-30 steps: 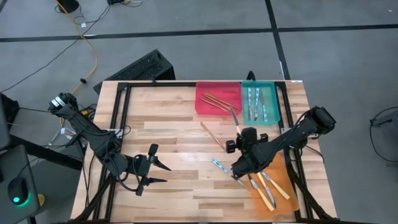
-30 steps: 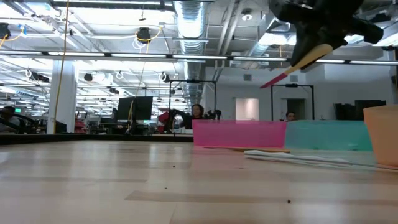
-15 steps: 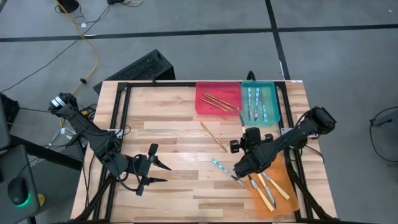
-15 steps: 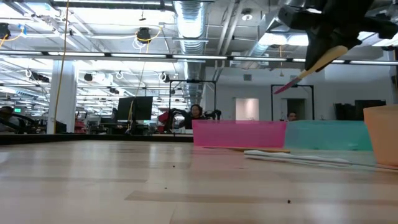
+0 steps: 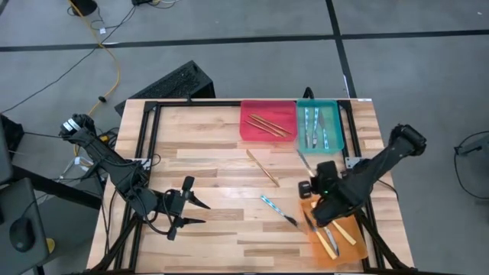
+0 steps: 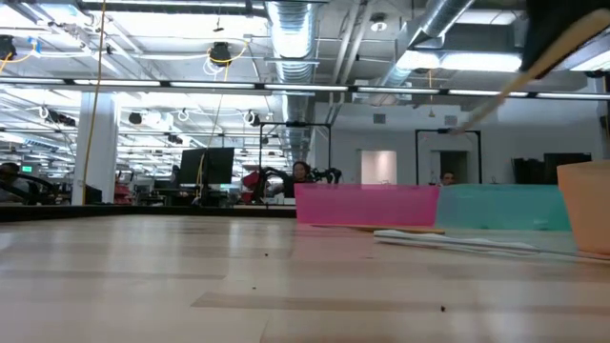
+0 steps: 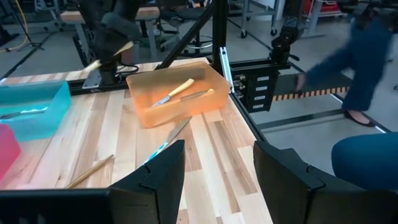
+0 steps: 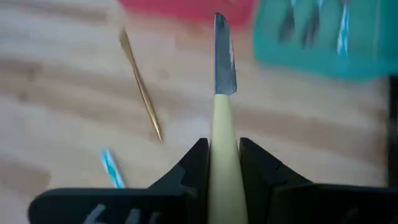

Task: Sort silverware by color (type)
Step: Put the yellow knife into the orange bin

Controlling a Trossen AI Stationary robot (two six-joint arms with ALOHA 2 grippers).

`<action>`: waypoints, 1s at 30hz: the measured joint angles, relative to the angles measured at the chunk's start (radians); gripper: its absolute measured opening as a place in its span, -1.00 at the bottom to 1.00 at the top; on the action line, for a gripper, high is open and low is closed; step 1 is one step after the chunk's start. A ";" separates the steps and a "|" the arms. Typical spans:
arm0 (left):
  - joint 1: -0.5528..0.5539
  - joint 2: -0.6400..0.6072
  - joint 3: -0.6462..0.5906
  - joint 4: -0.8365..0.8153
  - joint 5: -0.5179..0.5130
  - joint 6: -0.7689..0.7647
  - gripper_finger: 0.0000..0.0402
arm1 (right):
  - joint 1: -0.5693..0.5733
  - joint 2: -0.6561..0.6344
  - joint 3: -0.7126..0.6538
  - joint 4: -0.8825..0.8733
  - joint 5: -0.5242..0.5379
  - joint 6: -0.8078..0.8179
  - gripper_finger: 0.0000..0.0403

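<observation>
The right gripper [image 8: 221, 155] had its jaws clamped on a yellow-handled knife [image 8: 222, 93], hanging over the orange tray [image 5: 345, 238] where other knives already lay; the left gripper [image 5: 200, 213] sat idle with jaws partly open. Most looked sorted: gold pieces in the red tray [image 5: 250, 127], blue pieces in the teal tray [image 5: 334, 134]. Left on the table [image 5: 199, 137]: one gold piece of silverware and one blue-handled piece [image 5: 275, 208].

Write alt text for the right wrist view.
The right gripper is shut on a yellow-handled knife, blade pointing ahead over the wooden table. Beyond lie a gold piece of silverware, a blue-handled piece, a red tray and a teal tray.
</observation>
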State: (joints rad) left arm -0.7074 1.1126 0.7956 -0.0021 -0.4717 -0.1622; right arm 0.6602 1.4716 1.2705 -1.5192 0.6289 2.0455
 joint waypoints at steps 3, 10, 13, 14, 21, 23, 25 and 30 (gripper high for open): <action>0.000 0.000 0.000 -0.005 0.000 0.000 -0.14 | 0.042 -0.048 0.000 0.007 -0.142 -0.019 -0.60; 0.000 0.000 0.000 -0.006 -0.004 0.022 -0.14 | 0.186 -0.105 0.000 0.067 -0.306 0.080 -0.60; 0.001 0.000 0.000 -0.006 -0.010 0.033 -0.14 | 0.263 -0.113 0.000 0.123 -0.320 0.133 -0.60; 0.001 0.000 0.000 -0.007 -0.010 0.039 -0.14 | 0.281 -0.114 0.000 0.156 -0.334 0.137 -0.60; 0.001 0.000 0.000 -0.006 -0.012 0.072 -0.14 | 0.347 -0.033 0.001 0.333 -0.396 0.154 -0.60; 0.003 0.000 0.000 -0.004 -0.013 0.076 -0.14 | 0.355 -0.009 0.001 0.356 -0.407 0.157 -0.60; 0.003 0.000 0.000 0.000 -0.016 0.084 -0.14 | 0.359 0.015 0.001 0.348 -0.416 0.157 -0.60; 0.003 0.000 0.000 0.012 -0.031 0.089 -0.14 | 0.348 0.096 0.001 0.294 -0.469 0.159 -0.59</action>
State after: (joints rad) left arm -0.7048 1.1126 0.7956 0.0101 -0.5030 -0.0731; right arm 1.0079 1.5680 1.2713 -1.2249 0.1599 2.2044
